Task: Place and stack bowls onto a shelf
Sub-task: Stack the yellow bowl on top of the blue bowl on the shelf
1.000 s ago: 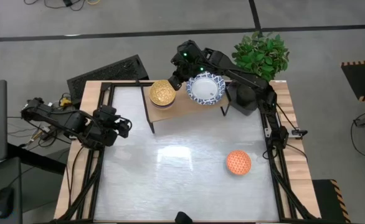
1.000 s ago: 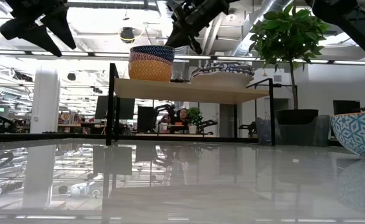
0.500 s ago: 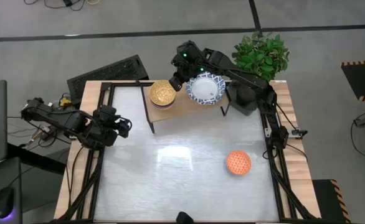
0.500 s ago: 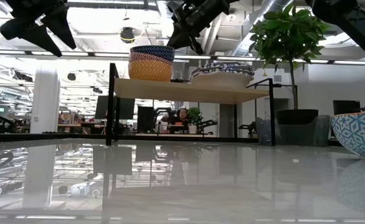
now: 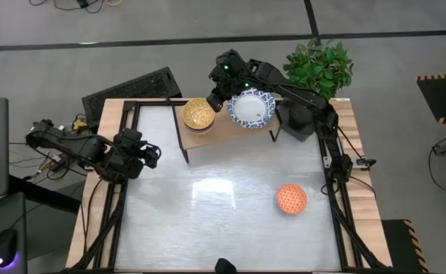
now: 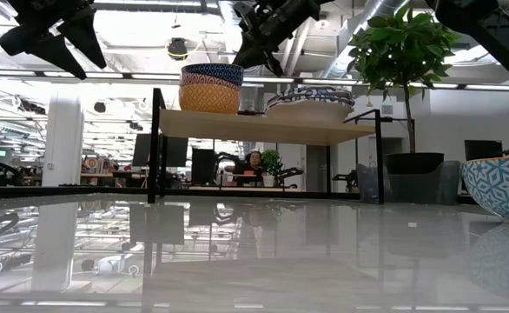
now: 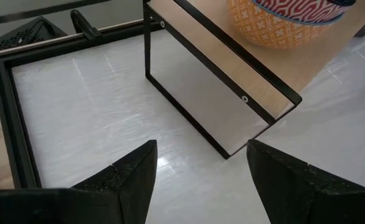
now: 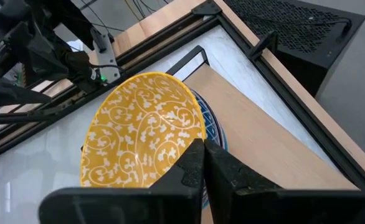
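Observation:
On the light wood shelf (image 5: pixel 227 131) stands a stack of small bowls (image 5: pixel 198 114). Its top bowl is yellow inside and dark blue outside (image 6: pixel 211 73). Beside it sit stacked wide white bowls with blue rims (image 5: pixel 252 108). One more small bowl (image 5: pixel 291 198), orange-red inside and light blue outside (image 6: pixel 500 187), rests on the table's near right part. My right gripper (image 5: pixel 216 100) is shut and sits between the two stacks, at the yellow bowl's rim (image 8: pixel 189 134). My left gripper (image 5: pixel 150 154) waits open over the table's left edge. My right gripper (image 8: pixel 204 149) points its shut fingers down at the rim of the top yellow bowl, on the side toward the white bowls. Whether the fingertips touch the rim cannot be told. The bowl sits level, nested in the stack.
A potted plant (image 5: pixel 320 67) stands at the table's far right corner, just beyond the shelf's right end. The table's black frame (image 5: pixel 116 205) runs along the edges. The white tabletop (image 5: pixel 208 205) lies between the shelf and the near edge. A person sits far behind (image 6: pixel 254 160).

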